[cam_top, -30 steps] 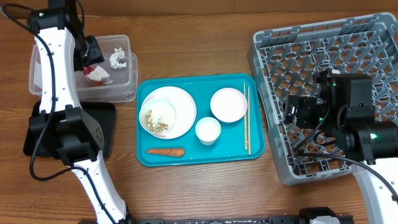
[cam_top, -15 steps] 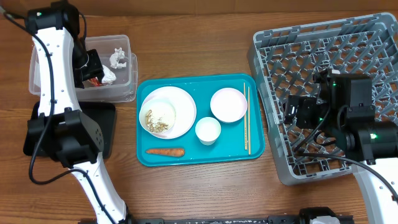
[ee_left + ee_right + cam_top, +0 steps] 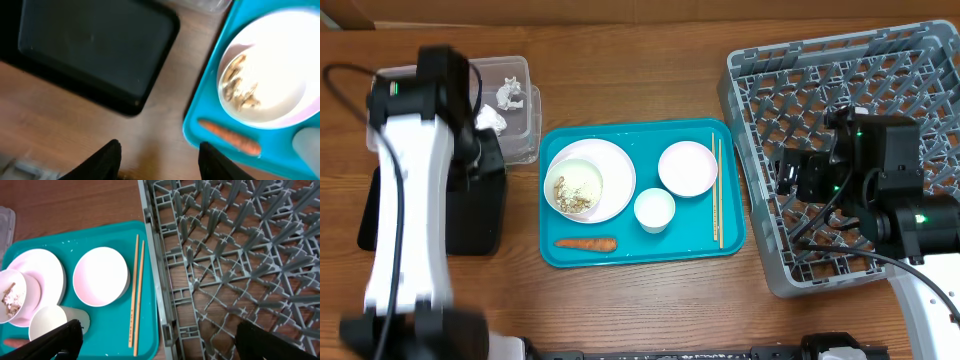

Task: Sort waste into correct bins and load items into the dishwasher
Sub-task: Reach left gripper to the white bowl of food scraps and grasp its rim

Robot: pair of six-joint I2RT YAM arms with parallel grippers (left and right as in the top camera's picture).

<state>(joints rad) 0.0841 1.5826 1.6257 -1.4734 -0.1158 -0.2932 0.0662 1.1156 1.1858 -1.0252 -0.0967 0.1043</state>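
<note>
My left gripper (image 3: 159, 161) is open and empty, hanging over the bare wood between the black tray (image 3: 95, 50) and the teal tray (image 3: 197, 120); overhead the arm is blurred. In front of it lie the orange carrot (image 3: 230, 136) and a bowl with pale food scraps (image 3: 240, 90). The clear tub (image 3: 520, 135) holds crumpled tissues (image 3: 508, 93). On the teal tray sit the plate (image 3: 617, 165), a pink bowl (image 3: 687, 168), a cup (image 3: 654, 210) and chopsticks (image 3: 717, 190). My right gripper (image 3: 165, 345) stands wide open and empty over the left edge of the grey dish rack (image 3: 235, 255).
The black tray (image 3: 375, 215) lies at the table's left edge, just in front of the clear tub. The left arm's white link (image 3: 405, 210) crosses above it. The dish rack (image 3: 860, 80) fills the right side, and bare wood runs along the front.
My left gripper has drawn back out of the clear tub and swung forward over the black tray, towards the teal tray. The right arm has not moved.
</note>
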